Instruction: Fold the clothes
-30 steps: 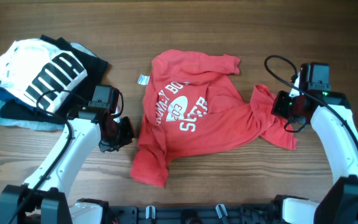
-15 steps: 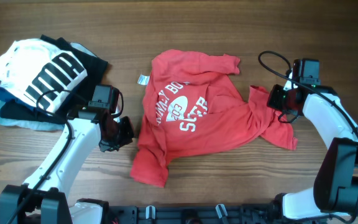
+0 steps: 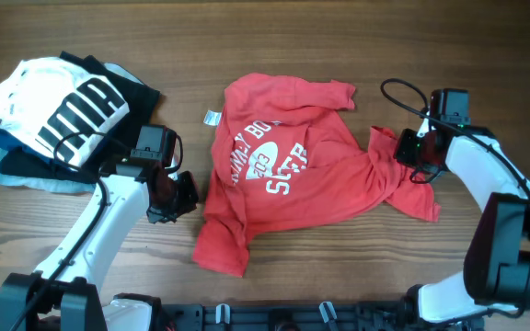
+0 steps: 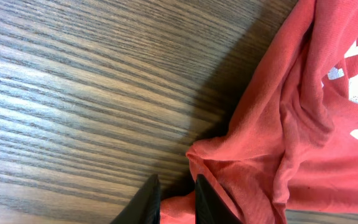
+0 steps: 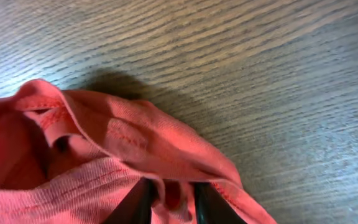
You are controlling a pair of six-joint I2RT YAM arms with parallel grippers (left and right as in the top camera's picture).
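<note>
Found the surface [image 3: 293,37] to be brown wood, smooth, streaked with fine dark grain and carrying a dull sheen. Took the red T-shirt [image 3: 339,198] at the centre for soft, matt knit cloth, rumpled and creased, with rows of stitching along the hems. Saw the white lettering [image 3: 279,170] on the chest as flat matt print. Made out at ten o'clock a striped garment [image 3: 53,101] of white cloth with bold black bands. Judged the left hand [image 4: 178,199] and the right hand [image 5: 169,199] black, hard and smooth, faintly shiny like plastic. Noted white, glossy shells on the arms [image 3: 99,230].
</note>
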